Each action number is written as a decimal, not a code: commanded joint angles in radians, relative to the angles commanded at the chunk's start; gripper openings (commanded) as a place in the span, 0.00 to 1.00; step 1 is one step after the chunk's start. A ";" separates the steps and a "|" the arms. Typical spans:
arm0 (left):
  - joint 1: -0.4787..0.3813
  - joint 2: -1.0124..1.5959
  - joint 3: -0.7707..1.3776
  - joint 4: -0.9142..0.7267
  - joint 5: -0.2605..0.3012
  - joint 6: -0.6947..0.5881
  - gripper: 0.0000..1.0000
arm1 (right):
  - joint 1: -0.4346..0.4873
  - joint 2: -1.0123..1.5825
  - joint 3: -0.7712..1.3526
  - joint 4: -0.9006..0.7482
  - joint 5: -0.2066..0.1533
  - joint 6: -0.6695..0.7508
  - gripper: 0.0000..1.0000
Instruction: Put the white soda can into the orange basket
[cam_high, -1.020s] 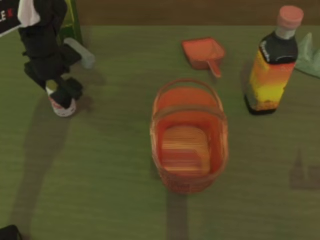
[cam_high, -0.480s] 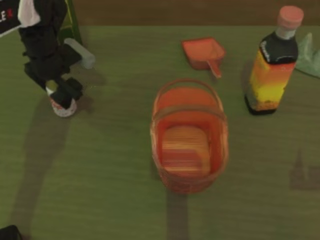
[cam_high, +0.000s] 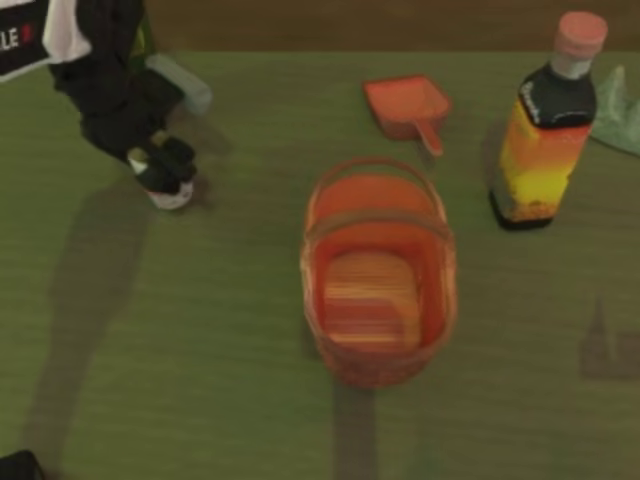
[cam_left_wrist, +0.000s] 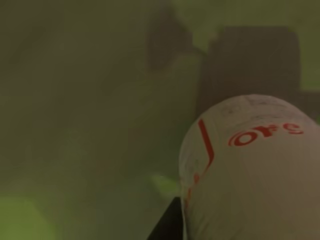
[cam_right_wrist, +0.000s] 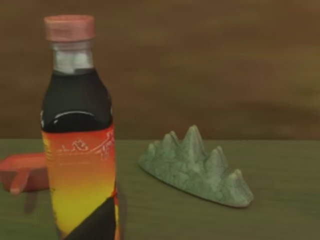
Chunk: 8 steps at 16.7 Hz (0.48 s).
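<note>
Left arm reaches in from the far-left corner, its pincer (cam_high: 165, 172) pointing down — fingers clamped; right arm out of sight.

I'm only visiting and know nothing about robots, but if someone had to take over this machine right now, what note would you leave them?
Left gripper: shut on the small white soda can with red markings, at the table's far left.
Right gripper: not in view; its wrist camera faces the dark bottle with a pink cap.
Oval orange woven basket with an arched handle: mid-table, nothing in it.
Done: can grasped.
Left: carry it right to the basket, release it inside.
</note>
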 joint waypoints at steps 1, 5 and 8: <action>-0.008 -0.011 -0.023 0.065 0.046 -0.022 0.00 | 0.000 0.000 0.000 0.000 0.000 0.000 1.00; -0.044 -0.058 -0.145 0.396 0.268 -0.132 0.00 | 0.000 0.000 0.000 0.000 0.000 0.000 1.00; -0.075 -0.099 -0.265 0.696 0.458 -0.235 0.00 | 0.000 0.000 0.000 0.000 0.000 0.000 1.00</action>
